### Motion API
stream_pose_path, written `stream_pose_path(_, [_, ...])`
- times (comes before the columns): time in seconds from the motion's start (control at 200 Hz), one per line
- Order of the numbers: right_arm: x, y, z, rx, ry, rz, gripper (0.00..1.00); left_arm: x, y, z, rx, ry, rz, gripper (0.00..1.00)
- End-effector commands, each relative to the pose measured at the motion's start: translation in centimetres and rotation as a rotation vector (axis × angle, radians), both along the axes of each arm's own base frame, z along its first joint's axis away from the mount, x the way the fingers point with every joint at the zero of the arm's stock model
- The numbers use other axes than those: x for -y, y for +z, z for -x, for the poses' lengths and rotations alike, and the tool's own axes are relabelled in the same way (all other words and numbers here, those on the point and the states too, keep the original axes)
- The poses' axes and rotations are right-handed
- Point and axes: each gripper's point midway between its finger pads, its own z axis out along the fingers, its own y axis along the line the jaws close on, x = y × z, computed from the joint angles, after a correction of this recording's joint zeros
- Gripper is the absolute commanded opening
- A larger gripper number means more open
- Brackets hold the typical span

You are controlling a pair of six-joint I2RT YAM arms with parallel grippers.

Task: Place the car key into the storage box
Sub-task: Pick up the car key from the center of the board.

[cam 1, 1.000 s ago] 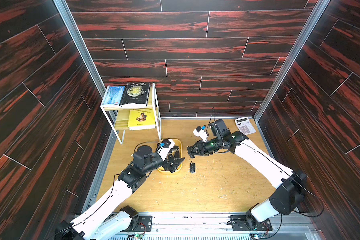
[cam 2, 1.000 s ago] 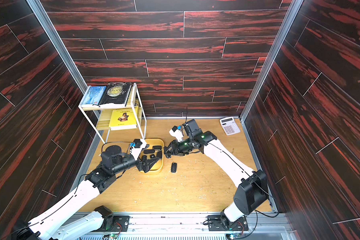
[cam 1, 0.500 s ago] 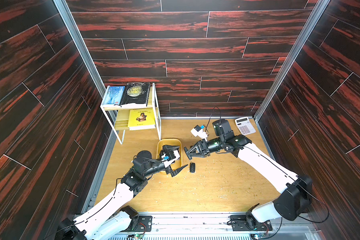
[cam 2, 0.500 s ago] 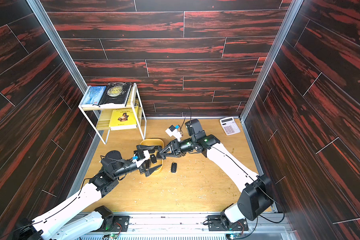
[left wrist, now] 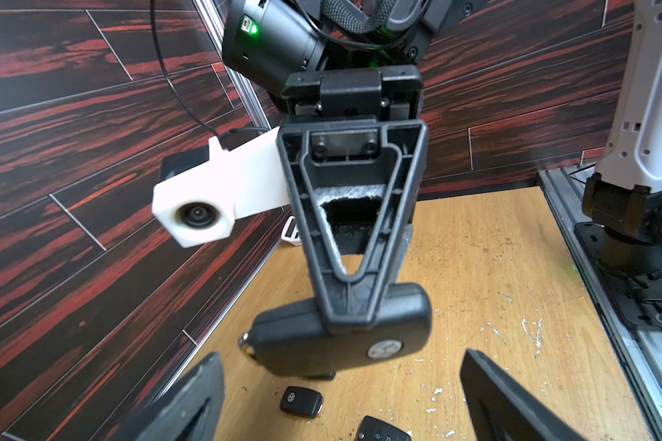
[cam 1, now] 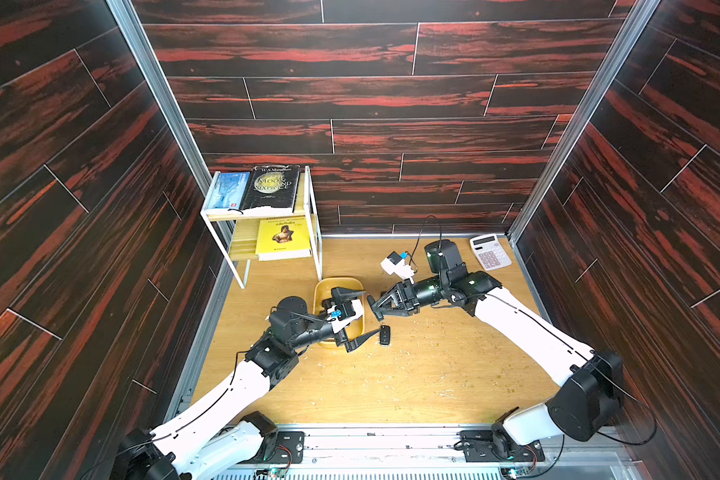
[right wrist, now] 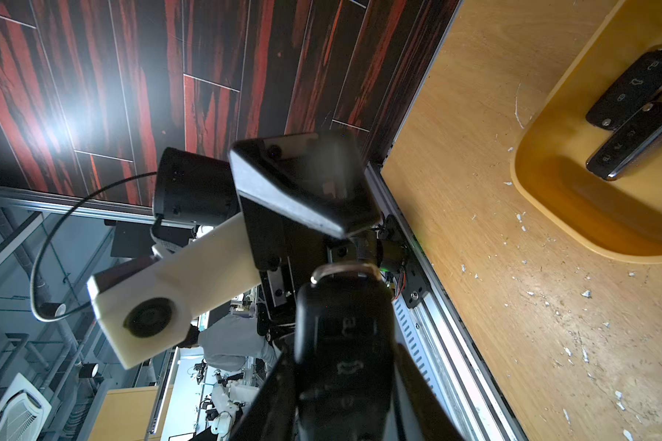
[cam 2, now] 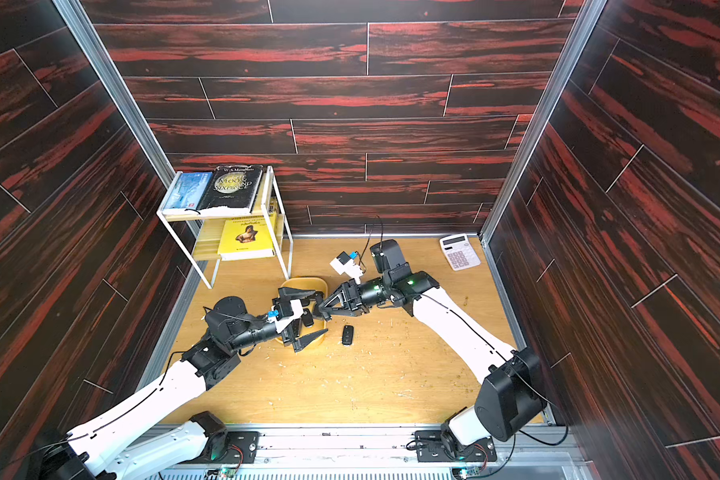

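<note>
Your left fingers [cam 1: 362, 338] have swung off the storage box [cam 1: 336, 281] within the last second. They now face the right arm, spread as wide as they go and holding nothing. Your right fingers [left wrist: 354, 305] have barely shifted and stay clamped across the middle of the car key [left wrist: 283, 343]. The key hangs in the air just beside the box rim that faces the surface's right edge. It now sits framed between the open left fingers, apparently touching neither. That looks like a handover being set up rather than a direct drop, so the key is not yet in. Several fobs [right wrist: 635, 84] already lie in the box, and a spare fob [cam 1: 385, 335] lies on the surface near it.
</note>
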Motion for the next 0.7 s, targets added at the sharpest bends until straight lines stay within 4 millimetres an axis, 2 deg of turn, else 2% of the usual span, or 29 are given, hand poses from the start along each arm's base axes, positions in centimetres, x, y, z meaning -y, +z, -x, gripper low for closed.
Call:
stream_pose_path(0.0, [0.06, -0.04, 0.20, -0.005, 0.015, -0.016, 0.39, 0.81, 1.45, 0.35, 0.033, -0.035, 0.011, 0.99])
stream_pose_path(0.095, [0.05, -0.19, 0.18, -0.007, 0.014, -0.016, 0.39, 1.15, 1.48, 0.18, 0.038, -0.035, 0.007, 0.99])
stream_pose_path(0.286, [-0.03, -0.22, 0.09, -0.009, 0.015, -0.017, 0.39, 1.35, 1.47, 0.30, 0.033, -0.051, -0.008, 0.84])
stream_pose_path(0.406, [-0.07, -0.28, 0.04, -0.012, 0.015, -0.015, 0.39, 1.28, 1.50, 0.30, 0.027, -0.047, -0.015, 0.55])
stream_pose_path(0.461, [-0.08, -0.41, 0.02, -0.013, 0.015, -0.014, 0.39, 1.31, 1.45, 0.35, 0.023, -0.049, -0.015, 0.46])
stream_pose_path(0.696, [-0.02, -0.19, 0.08, -0.009, 0.013, -0.017, 0.39, 1.31, 1.62, 0.47, 0.021, -0.053, -0.009, 0.42])
